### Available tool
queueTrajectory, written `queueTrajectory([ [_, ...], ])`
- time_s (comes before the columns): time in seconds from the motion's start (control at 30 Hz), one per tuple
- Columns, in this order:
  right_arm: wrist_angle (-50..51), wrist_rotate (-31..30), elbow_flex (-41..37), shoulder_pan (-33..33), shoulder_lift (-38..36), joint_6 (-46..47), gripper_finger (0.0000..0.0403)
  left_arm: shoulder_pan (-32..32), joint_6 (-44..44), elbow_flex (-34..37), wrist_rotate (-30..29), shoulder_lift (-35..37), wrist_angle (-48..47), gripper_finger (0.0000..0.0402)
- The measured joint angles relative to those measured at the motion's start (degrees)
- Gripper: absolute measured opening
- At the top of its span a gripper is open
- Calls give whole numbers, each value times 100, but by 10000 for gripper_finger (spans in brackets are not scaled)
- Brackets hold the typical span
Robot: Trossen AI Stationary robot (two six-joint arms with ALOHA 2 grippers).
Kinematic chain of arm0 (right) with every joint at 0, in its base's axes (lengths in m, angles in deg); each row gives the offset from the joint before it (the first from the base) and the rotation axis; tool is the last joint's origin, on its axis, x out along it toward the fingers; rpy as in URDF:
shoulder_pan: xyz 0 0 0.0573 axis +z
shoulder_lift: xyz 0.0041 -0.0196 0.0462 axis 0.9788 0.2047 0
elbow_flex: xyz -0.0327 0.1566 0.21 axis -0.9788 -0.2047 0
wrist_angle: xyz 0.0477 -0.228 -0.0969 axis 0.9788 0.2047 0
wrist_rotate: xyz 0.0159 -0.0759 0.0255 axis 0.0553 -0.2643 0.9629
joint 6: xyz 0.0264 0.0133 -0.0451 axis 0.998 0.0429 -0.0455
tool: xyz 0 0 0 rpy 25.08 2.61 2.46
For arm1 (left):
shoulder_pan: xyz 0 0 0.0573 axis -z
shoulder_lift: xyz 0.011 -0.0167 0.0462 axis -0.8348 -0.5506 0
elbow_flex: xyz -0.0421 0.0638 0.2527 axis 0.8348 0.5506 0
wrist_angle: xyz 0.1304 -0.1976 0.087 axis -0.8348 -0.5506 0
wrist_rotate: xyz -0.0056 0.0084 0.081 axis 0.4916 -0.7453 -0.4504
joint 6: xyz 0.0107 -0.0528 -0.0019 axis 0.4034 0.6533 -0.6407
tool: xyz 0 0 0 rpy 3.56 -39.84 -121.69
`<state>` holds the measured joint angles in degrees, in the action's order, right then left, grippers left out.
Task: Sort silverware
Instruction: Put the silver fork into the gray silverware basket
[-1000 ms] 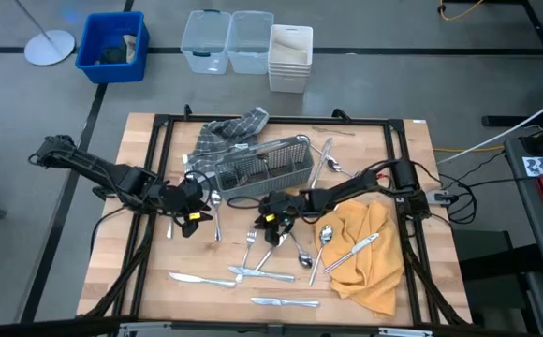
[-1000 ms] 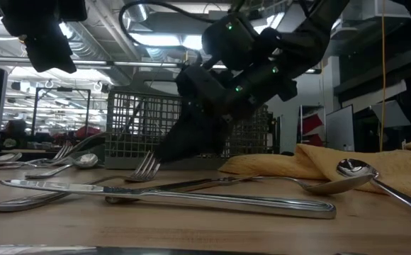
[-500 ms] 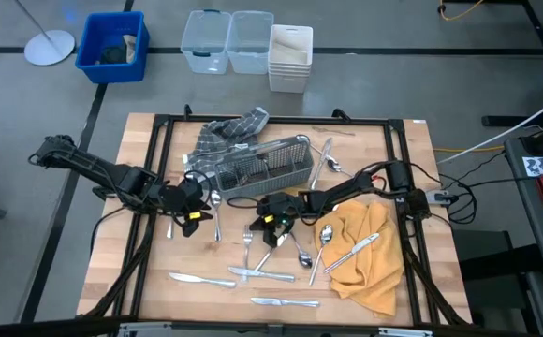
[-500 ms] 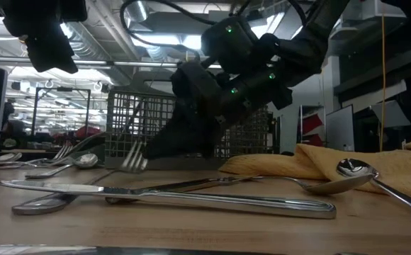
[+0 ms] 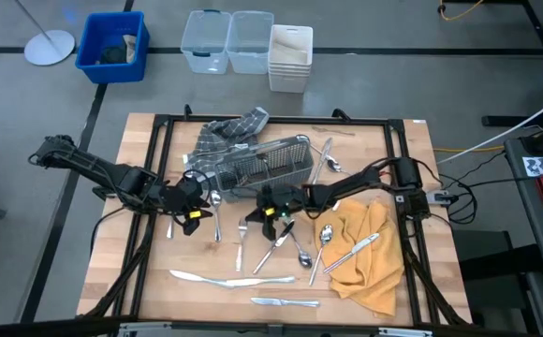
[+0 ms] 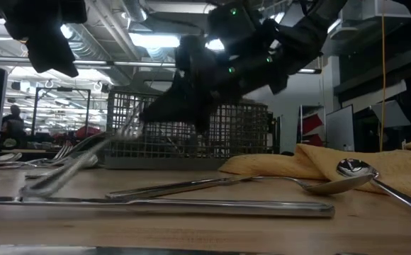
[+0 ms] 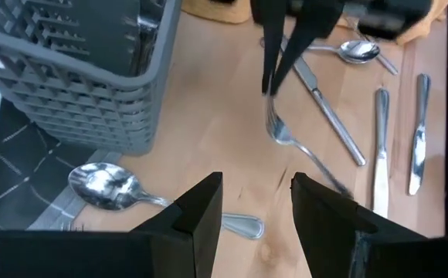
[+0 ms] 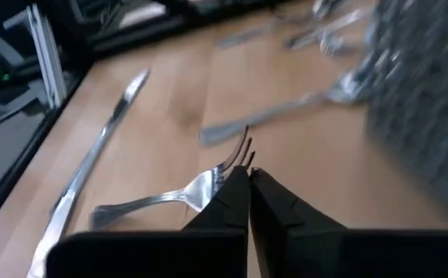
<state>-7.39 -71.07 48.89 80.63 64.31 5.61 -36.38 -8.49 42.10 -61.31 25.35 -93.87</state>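
Observation:
My right gripper point(image 5: 266, 213) is shut on a silver fork point(image 5: 241, 241) just in front of the grey wire-mesh caddy point(image 5: 267, 168), near the table's middle. The low view shows the fork point(image 6: 85, 163) slanting down from the gripper point(image 6: 149, 117). My left gripper point(image 5: 193, 218) hangs open and empty to the left of it, above the wood, with a spoon point(image 7: 104, 185) lying beside it. More silverware lies loose on the table: a knife point(image 5: 217, 279) and another knife point(image 5: 286, 301) near the front edge, and a spoon point(image 5: 325, 239) by the cloth. My right gripper pinches the fork by its tines, near their tips, between its two shut fingers, and the tines point(image 8: 245, 145) stick out past the fingertips. The fingers slant down from the table's right. The fork is tilted, tine end raised, with its handle point(image 6: 46, 184) running down to the table.
A yellow cloth point(image 5: 365, 248) with a knife on it lies at the right, and a checked cloth point(image 5: 229, 131) lies behind the caddy. Plastic bins point(image 5: 229, 39) stand beyond the far edge. A long knife point(image 6: 191, 205) lies across the table's front.
My right gripper has risen and gone a little toward the caddy with the fork. The fork's tine end has lifted off the table and its handle has swung toward the left, still down at the table. A knife at the front has turned a little.

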Motion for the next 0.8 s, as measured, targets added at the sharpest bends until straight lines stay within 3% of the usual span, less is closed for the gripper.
queueTrajectory([
  [0.43, 714, -317, 0, -208, -1426, -1032, 1, 0, -1, 0, -2, -2, -68, 141],
  [0.8, 1245, -2104, 2, -213, -2627, -2504, 1, 2, -20, 2, -7, 0, -137, 141],
])
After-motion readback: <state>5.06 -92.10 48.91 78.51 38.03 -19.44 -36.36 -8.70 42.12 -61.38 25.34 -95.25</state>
